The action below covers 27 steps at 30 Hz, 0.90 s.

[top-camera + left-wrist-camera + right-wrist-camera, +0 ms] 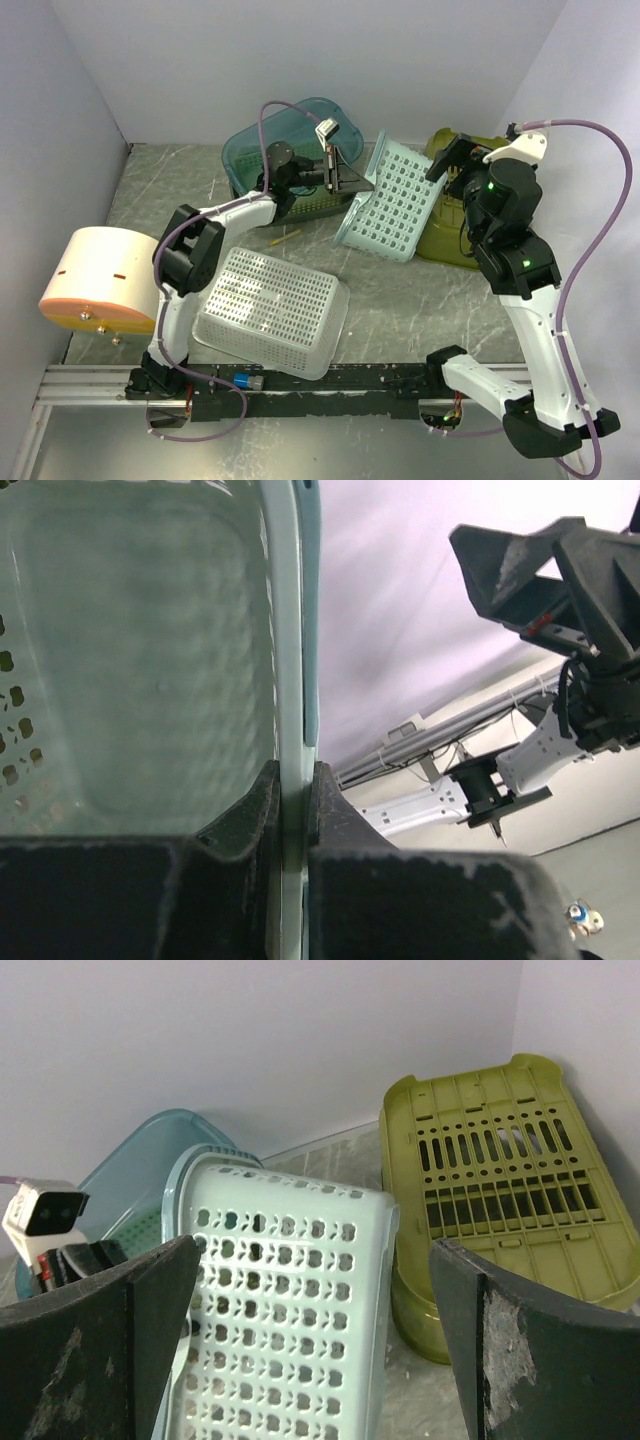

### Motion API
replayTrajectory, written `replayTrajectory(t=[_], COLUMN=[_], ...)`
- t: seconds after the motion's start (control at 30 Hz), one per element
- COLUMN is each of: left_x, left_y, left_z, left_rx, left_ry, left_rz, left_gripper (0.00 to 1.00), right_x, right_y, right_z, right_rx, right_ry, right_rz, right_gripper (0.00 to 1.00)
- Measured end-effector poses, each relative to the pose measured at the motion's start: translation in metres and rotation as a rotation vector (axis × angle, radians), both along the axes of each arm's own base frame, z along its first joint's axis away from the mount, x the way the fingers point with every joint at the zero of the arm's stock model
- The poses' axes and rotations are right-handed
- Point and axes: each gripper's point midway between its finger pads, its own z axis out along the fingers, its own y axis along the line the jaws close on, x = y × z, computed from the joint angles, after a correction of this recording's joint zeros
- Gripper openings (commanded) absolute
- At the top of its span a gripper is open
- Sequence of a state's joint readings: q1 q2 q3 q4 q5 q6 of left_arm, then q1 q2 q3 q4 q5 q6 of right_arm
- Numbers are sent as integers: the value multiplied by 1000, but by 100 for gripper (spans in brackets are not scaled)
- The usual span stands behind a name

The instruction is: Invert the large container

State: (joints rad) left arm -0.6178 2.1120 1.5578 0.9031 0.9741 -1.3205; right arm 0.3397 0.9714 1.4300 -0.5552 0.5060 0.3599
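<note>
Top and wrist views. The large container, a pale mint basket with perforated walls, sits in the upper centre of the top view. It is tipped onto one edge on the tabletop, between a teal tub at its left and an olive crate at its right. The left end effector pinches the basket's rim, one finger inside the wall and one outside, as the left wrist view shows. The right end effector hovers near the far side with its fingers spread wide and nothing between them. A white basket lies inverted in the lower centre.

Handling, as judged: thin moulded plastic, so light and fairly stiff, though the wall may flex under a one-sided pinch. The smooth rim could slip or pivot between the pads as the basket rotates. The rolled rim is the soundest hold, and the holes offer edges for the free fingers. The turn appears about half complete.
</note>
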Motion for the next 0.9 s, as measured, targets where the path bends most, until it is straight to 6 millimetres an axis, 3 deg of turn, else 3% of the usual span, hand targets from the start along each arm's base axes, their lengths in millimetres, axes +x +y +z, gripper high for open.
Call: replayTrajectory(t=[0.17,0.33,0.57,0.9], left_x=[21,43,77,94], left_y=[-7,0,40,90], left_z=[-17,-28,-56,-55], left_rx=[34,43,90,164], left_ry=[12,19,65,12], left_rz=[23,60,163,284], left_gripper=[7,7,7,7], right_x=[3,8,13,27], right_y=[2,7,14,26], right_z=[-2,-8,-18,-43], right_rx=[-1,1,9,6], right_ry=[8,24,49,112], right_rz=[5,26,48,83], right_gripper=[100,100,100,100])
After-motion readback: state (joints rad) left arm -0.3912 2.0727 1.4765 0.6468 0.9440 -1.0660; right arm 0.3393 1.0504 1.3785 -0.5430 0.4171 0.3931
